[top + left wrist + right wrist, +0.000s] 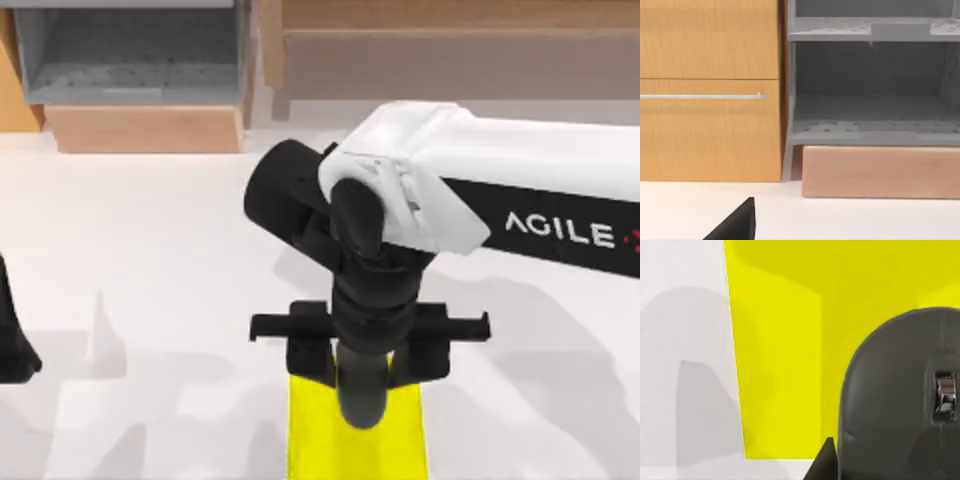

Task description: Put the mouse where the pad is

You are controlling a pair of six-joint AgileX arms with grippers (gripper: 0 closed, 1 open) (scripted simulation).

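The dark grey mouse (361, 398) lies over the far end of the bright yellow pad (312, 440), which reaches to the table's front edge. My right gripper (368, 362) hangs right above it, closed on the mouse, with a black finger on each side of it. The right wrist view has the mouse (895, 400) close up, its scroll wheel showing, over the pad (785, 350), and one fingertip (826, 460) beside its edge. My left gripper (12, 345) is parked at the table's left edge.
A grey open shelf unit (130, 50) and a wooden block (145, 128) stand at the back left, with a wooden cabinet (710, 90) beside them. The white tabletop (150, 300) spreads to the left of the pad.
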